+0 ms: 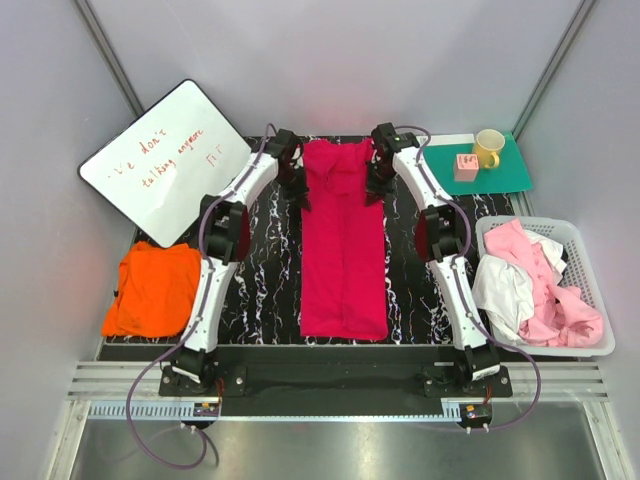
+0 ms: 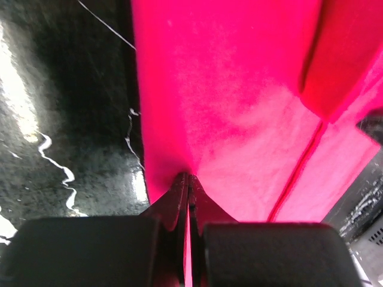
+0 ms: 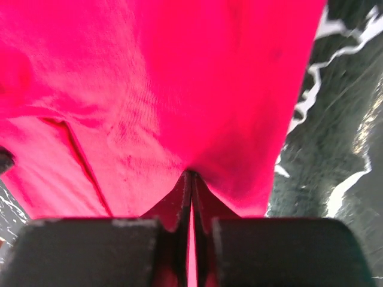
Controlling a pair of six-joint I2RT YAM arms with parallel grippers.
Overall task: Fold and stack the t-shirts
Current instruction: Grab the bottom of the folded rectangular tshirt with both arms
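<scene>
A magenta-red t-shirt lies as a long narrow strip down the middle of the black mat, sleeves folded in. At its left edge, about a third of the way down from the far end, my left gripper is shut on the cloth; its wrist view shows the jaws pinching the magenta-red fabric. My right gripper is shut on the right edge, about as far down, its jaws clamped on the same shirt. An orange t-shirt lies folded at the mat's left edge. Pale pink and white t-shirts are heaped in the basket.
A white basket stands at the right. Behind it a green mat carries a yellow mug and a small pink box. A whiteboard leans at the back left. Grey walls close in the sides.
</scene>
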